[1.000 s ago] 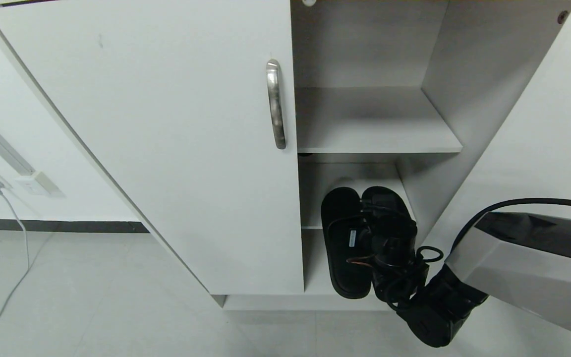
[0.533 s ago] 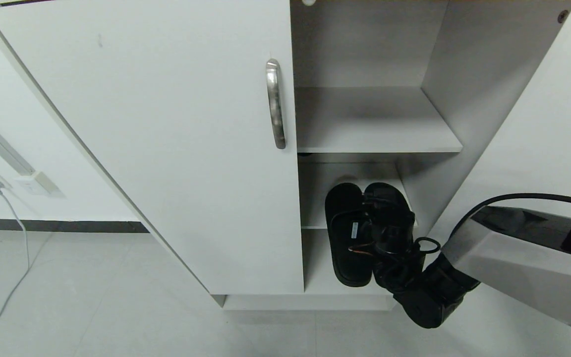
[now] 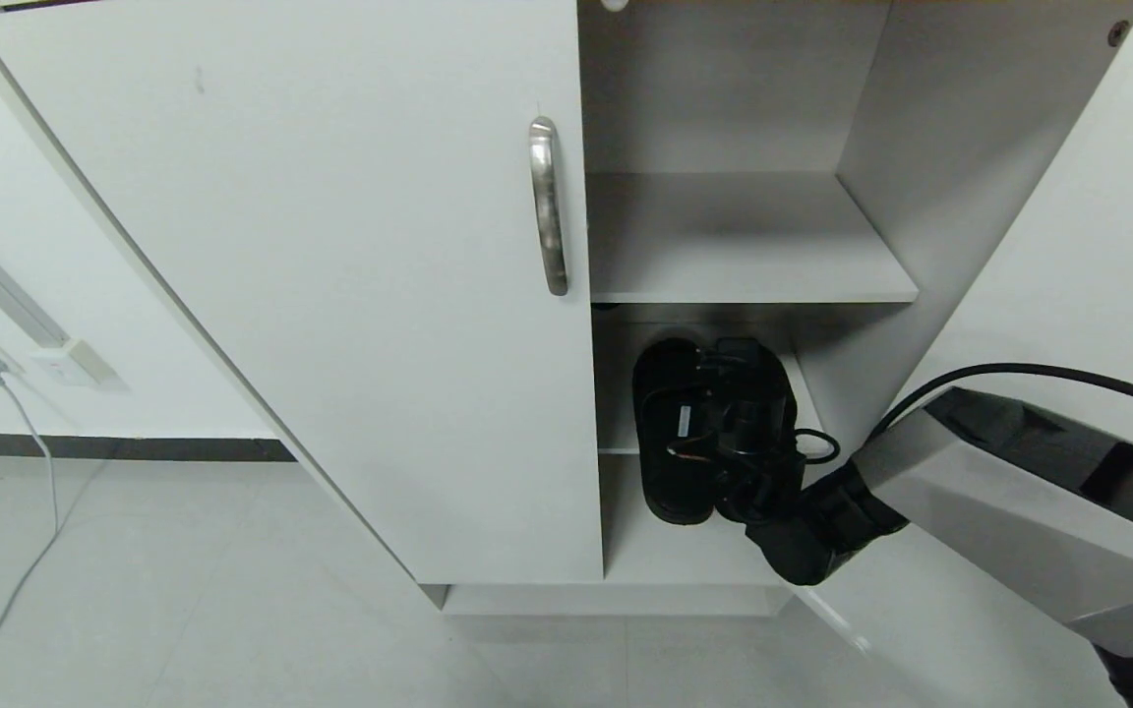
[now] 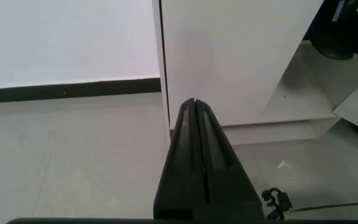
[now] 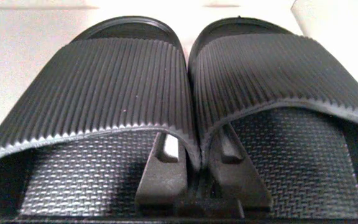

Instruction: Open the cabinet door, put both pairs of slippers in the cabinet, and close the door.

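A pair of black slippers (image 3: 699,433) lies side by side in the cabinet's lower compartment (image 3: 645,560), toes toward the back. My right gripper (image 3: 739,467) is shut on them. In the right wrist view its fingers (image 5: 163,171) pinch the two ribbed straps (image 5: 123,87) together where the inner edges meet. My left gripper (image 4: 194,109) is shut with nothing in it. It hangs over the floor in front of the cabinet's base.
The cabinet's left door (image 3: 281,246) is closed and has a metal handle (image 3: 548,206). The right door (image 3: 1078,256) stands swung open beside my right arm. A bare shelf (image 3: 744,265) sits above the slippers. A cable (image 3: 30,472) runs from a wall socket at the left.
My right arm has pushed the slippers deeper into the lower compartment, away from its front edge and slightly left. The doors have not moved.
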{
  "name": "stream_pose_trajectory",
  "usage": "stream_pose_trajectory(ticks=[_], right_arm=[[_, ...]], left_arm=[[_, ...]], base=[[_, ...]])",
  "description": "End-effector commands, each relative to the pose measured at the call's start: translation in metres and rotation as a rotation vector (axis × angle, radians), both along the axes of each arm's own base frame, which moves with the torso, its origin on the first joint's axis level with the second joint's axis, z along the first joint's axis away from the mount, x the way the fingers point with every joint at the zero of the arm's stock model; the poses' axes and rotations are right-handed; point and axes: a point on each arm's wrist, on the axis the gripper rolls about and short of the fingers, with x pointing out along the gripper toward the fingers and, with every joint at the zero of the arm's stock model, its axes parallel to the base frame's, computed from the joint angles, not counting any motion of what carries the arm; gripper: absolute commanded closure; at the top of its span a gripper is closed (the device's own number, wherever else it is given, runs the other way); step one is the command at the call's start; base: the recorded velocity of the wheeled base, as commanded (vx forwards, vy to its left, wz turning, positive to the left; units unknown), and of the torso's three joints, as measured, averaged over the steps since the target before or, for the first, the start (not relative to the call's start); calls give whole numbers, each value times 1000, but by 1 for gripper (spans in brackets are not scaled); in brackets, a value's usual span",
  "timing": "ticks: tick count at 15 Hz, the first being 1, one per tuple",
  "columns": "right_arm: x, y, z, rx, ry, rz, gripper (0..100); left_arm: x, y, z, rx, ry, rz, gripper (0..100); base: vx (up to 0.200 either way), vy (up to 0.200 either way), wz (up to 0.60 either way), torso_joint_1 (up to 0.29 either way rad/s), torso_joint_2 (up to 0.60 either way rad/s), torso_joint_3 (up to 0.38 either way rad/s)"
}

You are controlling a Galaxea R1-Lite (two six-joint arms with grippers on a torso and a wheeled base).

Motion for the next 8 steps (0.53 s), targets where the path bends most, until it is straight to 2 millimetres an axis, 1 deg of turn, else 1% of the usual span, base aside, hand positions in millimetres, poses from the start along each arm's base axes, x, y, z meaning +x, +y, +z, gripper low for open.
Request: stream_pose_trajectory(ticks=[1, 6, 8], right_arm=[[10, 1, 0, 9, -13, -11, 100], [28, 1, 0, 19, -29, -31, 100], [40, -1, 6, 16, -25, -45, 100]], left_arm=[[0, 0, 0, 0, 1, 0, 100], [0, 0, 0, 1, 1, 0, 100], [0, 0, 0, 0, 1, 0, 100]], base=[[0, 0, 0, 0, 0, 0], [0, 0, 0, 0, 0, 0], [0, 0, 0, 0, 0, 0]])
